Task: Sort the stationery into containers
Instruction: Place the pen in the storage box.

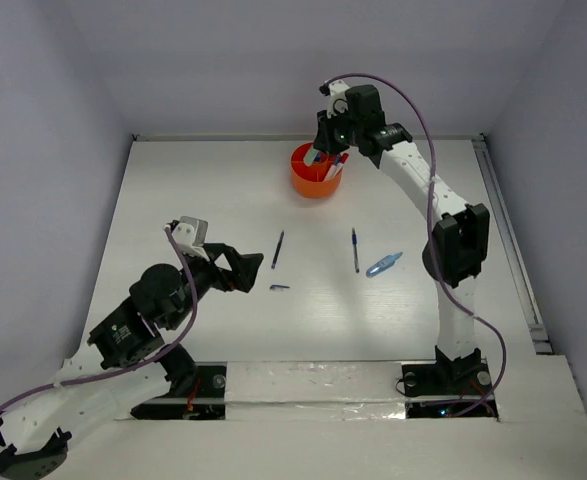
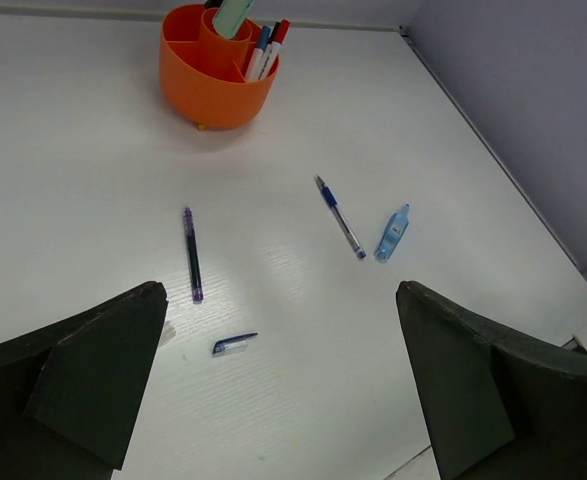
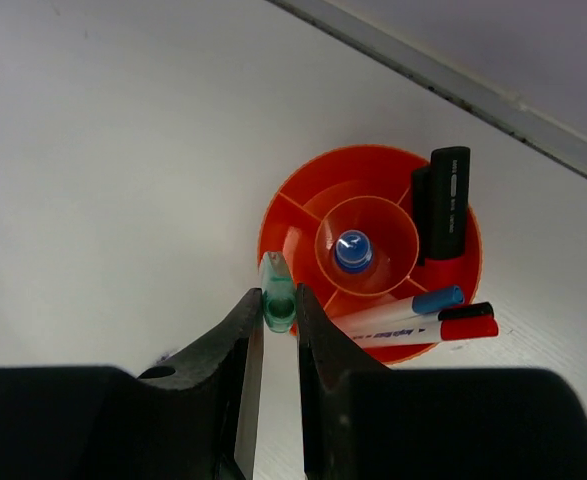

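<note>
The round orange tub [image 1: 316,185] stands at the back of the table. My right gripper [image 3: 278,305] hangs above its left rim, shut on a pale green marker [image 3: 277,298] held upright. Inside the tub [image 3: 298,220] are a blue-capped bottle [image 3: 353,250] in the middle cup, a black marker [image 3: 445,200] and two white markers [image 3: 413,318] with blue and red caps. My left gripper [image 2: 280,300] is open high over the table, nothing between its fingers. Ahead of it lie a short blue cap piece [image 2: 234,344], a dark blue pen [image 2: 192,253], a second blue pen [image 2: 340,216] and a light blue item [image 2: 392,232].
The loose stationery lies mid-table between the two arms, with the dark pen [image 1: 277,249] left of the other pen [image 1: 355,250]. A raised rail [image 1: 508,230] runs along the table's right edge. Grey walls close in the back and sides.
</note>
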You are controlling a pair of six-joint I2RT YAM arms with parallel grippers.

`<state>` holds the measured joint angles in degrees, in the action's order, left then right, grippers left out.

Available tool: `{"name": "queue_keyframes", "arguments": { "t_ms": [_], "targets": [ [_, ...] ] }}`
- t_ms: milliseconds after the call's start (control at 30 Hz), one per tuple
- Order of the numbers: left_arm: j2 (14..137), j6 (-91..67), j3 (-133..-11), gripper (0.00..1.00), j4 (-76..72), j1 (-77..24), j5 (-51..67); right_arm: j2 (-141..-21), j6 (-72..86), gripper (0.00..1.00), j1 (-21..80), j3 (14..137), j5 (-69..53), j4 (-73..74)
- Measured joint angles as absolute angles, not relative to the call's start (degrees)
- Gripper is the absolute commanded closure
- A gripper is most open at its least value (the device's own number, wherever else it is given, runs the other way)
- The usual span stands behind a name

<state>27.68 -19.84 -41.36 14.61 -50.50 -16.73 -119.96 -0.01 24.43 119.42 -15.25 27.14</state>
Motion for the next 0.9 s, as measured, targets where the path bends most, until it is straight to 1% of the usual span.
{"name": "queue_keyframes", "arguments": {
  "t_ms": [233,500,533,567,600,667,700,767,800,900],
  "targets": [
    [27.9,-19.3,-41.4,0.01,14.6,-49.5,-16.5,-124.4,-3.0,1.00,24.4,123.9,-15.0,29.7],
    [28.8,-18.9,-41.4,0.01,14.5,-47.6,-14.9,-126.8,-4.5,1.00,24.4,124.3,-15.0,30.7],
    [28.8,-18.9,-41.4,0.01,14.5,-47.2,-14.7,-127.0,-4.6,0.99,24.4,124.3,-14.9,30.8],
    [28.8,-18.8,-41.4,0.01,14.4,-46.9,-14.4,-127.2,-4.7,0.95,24.4,124.3,-14.9,30.8],
    [28.8,-18.8,-41.4,0.01,14.4,-46.5,-14.1,-127.3,-4.8,0.80,24.4,124.3,-14.9,30.8],
    [28.8,-18.6,-41.4,0.01,14.4,-45.8,-13.4,-127.4,-4.7,0.67,24.4,124.3,-14.6,30.9],
    [28.8,-18.5,-41.4,0.01,14.4,-45.4,-13.1,-127.4,-4.7,0.56,24.4,124.3,-14.4,30.9],
    [28.8,-18.5,-41.3,0.01,14.4,-45.0,-12.4,-127.4,-4.6,0.46,24.4,124.2,-13.9,30.8],
    [28.8,-18.5,-41.3,0.01,14.4,-44.8,-12.1,-127.4,-4.6,0.39,24.4,124.0,-13.8,30.5],
    [28.8,-18.5,-41.3,0.01,14.3,-43.9,-11.2,-127.1,-4.0,0.31,24.4,122.8,-13.6,29.5]
  ]
}}
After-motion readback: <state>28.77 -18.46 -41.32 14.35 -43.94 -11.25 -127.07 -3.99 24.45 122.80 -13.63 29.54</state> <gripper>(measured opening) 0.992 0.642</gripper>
